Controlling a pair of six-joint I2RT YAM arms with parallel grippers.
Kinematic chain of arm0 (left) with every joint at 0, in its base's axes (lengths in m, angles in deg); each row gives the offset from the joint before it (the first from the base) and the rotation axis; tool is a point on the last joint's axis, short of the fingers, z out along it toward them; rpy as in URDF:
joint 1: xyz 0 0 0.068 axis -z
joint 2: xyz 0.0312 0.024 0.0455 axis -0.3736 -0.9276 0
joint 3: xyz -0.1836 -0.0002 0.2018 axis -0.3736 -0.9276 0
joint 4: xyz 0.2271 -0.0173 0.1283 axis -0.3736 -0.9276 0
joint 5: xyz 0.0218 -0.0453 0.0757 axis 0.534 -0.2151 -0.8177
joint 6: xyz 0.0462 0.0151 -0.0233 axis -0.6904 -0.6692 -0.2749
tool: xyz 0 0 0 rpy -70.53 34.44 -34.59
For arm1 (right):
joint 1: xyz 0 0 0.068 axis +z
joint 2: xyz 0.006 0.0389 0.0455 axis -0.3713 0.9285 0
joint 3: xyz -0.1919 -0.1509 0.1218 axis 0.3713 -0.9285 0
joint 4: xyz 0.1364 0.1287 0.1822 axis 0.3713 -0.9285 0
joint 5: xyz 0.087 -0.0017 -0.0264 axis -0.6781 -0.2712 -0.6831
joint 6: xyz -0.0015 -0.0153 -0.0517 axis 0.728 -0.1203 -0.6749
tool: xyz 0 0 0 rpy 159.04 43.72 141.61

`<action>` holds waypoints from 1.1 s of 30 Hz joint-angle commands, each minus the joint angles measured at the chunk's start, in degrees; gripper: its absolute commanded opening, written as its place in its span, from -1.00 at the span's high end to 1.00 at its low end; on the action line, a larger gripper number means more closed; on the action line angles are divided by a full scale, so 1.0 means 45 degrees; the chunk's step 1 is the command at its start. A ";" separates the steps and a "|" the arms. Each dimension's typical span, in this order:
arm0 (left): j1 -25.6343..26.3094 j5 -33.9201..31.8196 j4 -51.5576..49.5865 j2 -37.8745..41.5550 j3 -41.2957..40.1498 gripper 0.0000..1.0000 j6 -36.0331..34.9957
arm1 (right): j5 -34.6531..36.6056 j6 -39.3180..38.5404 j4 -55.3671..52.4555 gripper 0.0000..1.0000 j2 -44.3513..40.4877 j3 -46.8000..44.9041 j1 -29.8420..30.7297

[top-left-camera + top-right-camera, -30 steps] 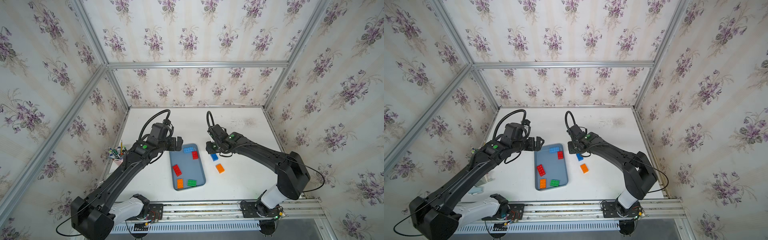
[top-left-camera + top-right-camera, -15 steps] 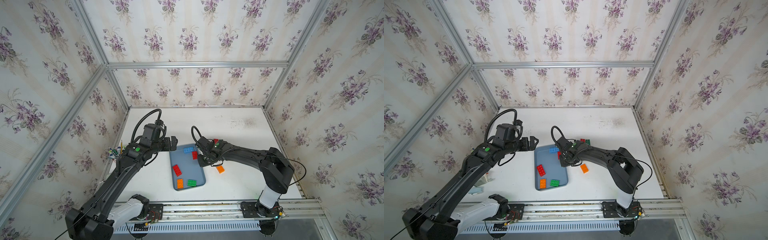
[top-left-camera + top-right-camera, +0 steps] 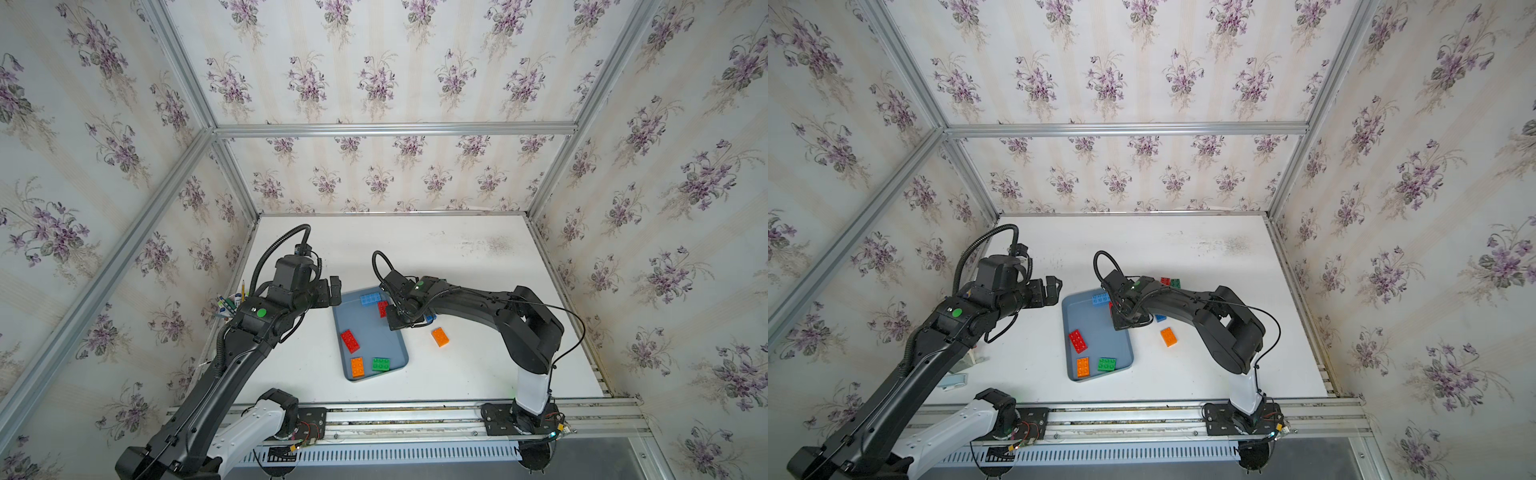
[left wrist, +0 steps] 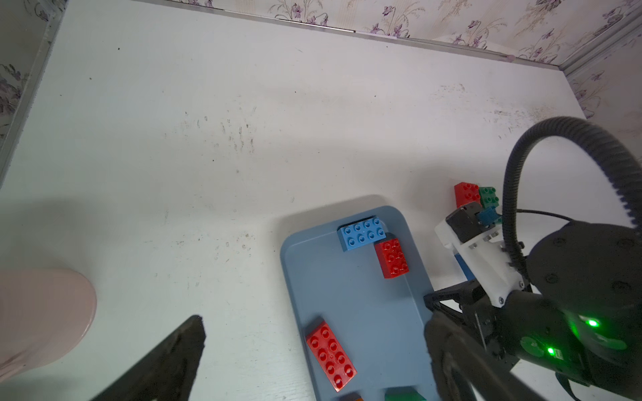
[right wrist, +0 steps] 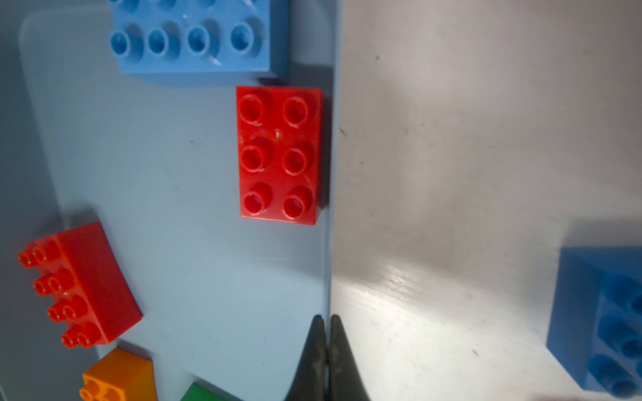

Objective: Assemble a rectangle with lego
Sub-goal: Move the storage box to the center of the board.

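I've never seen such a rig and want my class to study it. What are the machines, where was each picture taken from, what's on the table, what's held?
Two black robot arms are mounted at the front of a white table. Two pictures look down from side-by-side overhead cameras; the other two come from a camera on each wrist. A blue-grey tray holds five lego bricks: light blue brick, short red brick, long red brick, orange brick, green brick. Beside it lie a second orange brick and a dark blue brick; a small red brick and small green brick sit further back. The left gripper is open and empty. The right gripper is closed, apparently pinching the tray's rim.
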 commanded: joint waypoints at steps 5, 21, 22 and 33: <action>-0.0014 -0.0923 -0.0031 0.0473 -0.0173 -1.00 -0.0056 | 0.0644 0.0775 -0.0755 0.88 0.1790 0.2513 -0.0023; -0.0006 -0.0536 0.0254 0.0421 -0.0506 -1.00 -0.0008 | -0.0144 0.1681 -0.0693 0.08 0.2938 0.5102 -0.0716; 0.0001 -0.0425 0.0280 0.0383 -0.0505 -1.00 -0.0003 | -0.0035 0.1621 -0.0590 -0.01 0.2523 0.4753 -0.0759; 0.2218 0.1344 0.0975 -0.0689 0.0130 -1.00 -0.1486 | 0.1354 -0.0584 -0.1516 -0.02 -0.1719 -0.0082 -0.2408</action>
